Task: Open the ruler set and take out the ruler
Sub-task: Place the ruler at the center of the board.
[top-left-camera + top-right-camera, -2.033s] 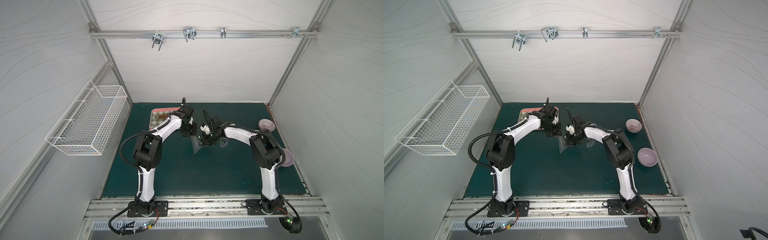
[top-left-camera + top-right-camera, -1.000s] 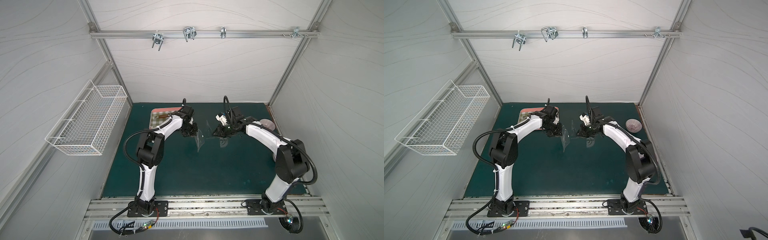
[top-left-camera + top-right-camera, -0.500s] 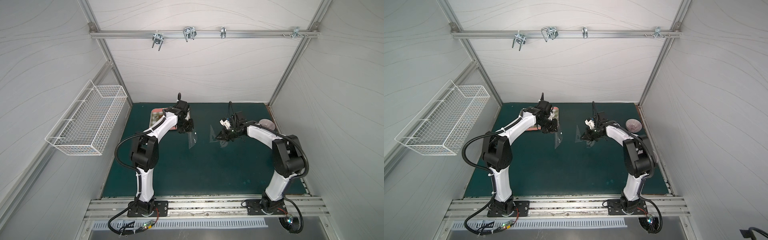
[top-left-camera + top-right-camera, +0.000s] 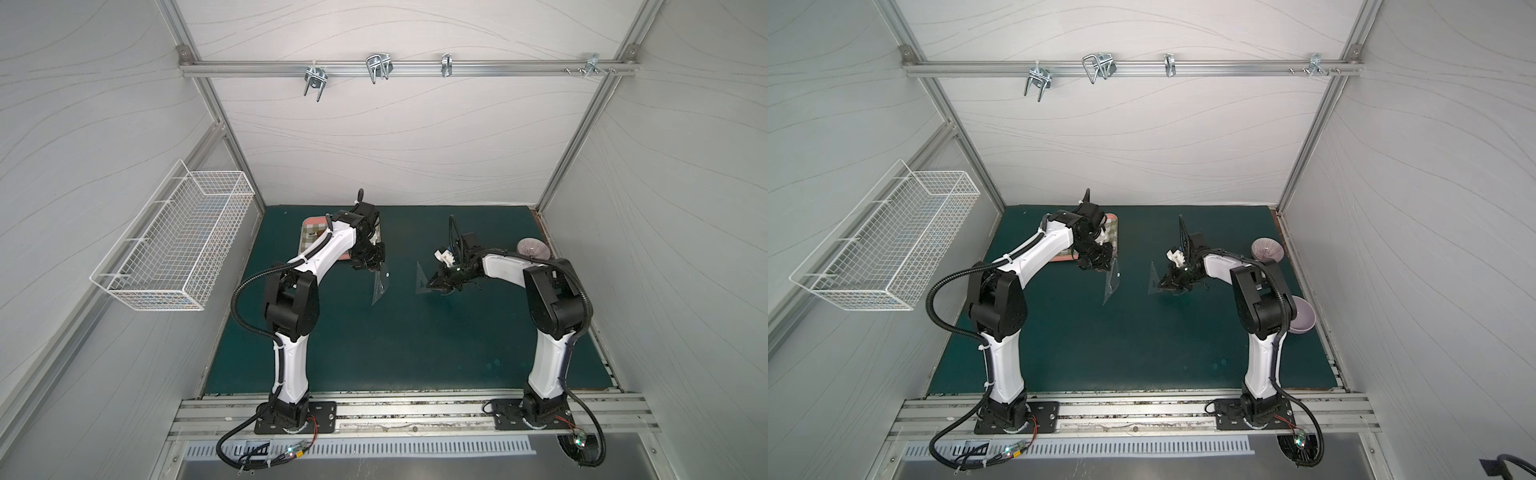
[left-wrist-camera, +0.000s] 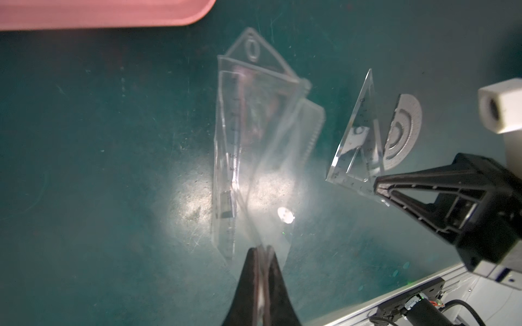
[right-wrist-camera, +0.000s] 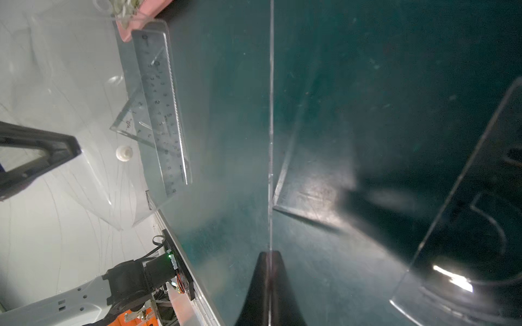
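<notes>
The left pincer (image 5: 261, 249) is pressed together on one edge of the ruler set (image 5: 254, 127), which hangs below it over the surface (image 5: 84, 141). Well apart, the right pincer (image 6: 270, 254) pinches a clear triangle ruler (image 5: 357, 146).

The stereo head looks down from high above the green mat (image 4: 395, 340). Both wrist cameras sit close over that mat, sharing the ruler set (image 5: 248, 135).
</notes>
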